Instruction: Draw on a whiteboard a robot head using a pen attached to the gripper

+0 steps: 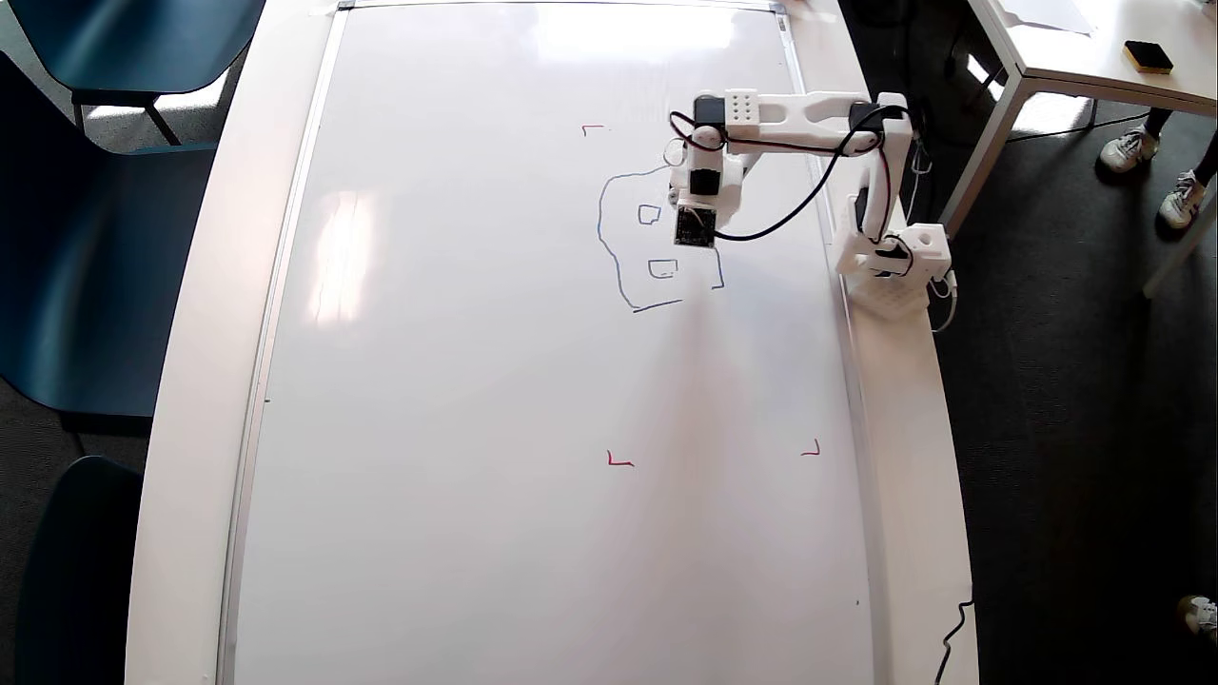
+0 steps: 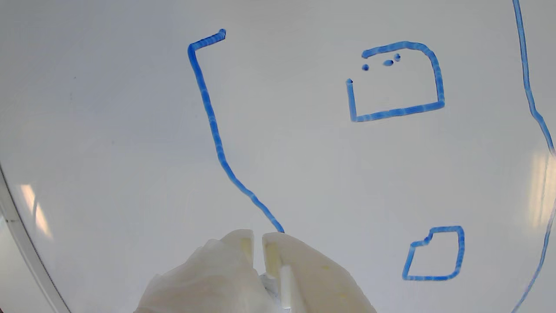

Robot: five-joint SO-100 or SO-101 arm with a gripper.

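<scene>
The whiteboard [image 1: 476, 381] fills the table top. On its upper right is the robot head [image 1: 601, 228], a thin blue wobbly outline, open at the bottom right, with two small squares [image 1: 649, 215] inside. The white gripper [image 1: 697, 205] hovers over the drawing's right side, its black square module facing up. In the wrist view the gripper [image 2: 258, 234] enters from the bottom, its jaws pressed together with a thin slit. A blue line [image 2: 213, 126] ends right at the jaw tips. The pen is hidden by the jaws. Two squares [image 2: 395, 112] and the outline [image 2: 527, 87] lie to the right.
Red corner marks [image 1: 618, 460] [image 1: 811, 449] [image 1: 592, 127] sit on the board. The arm's base [image 1: 894, 266] stands at the board's right edge. Blue chairs [image 1: 95, 238] stand at the left; another white table [image 1: 1094, 76], with a sponge [image 1: 1147, 55], and shoes [image 1: 1128, 147] are at the upper right.
</scene>
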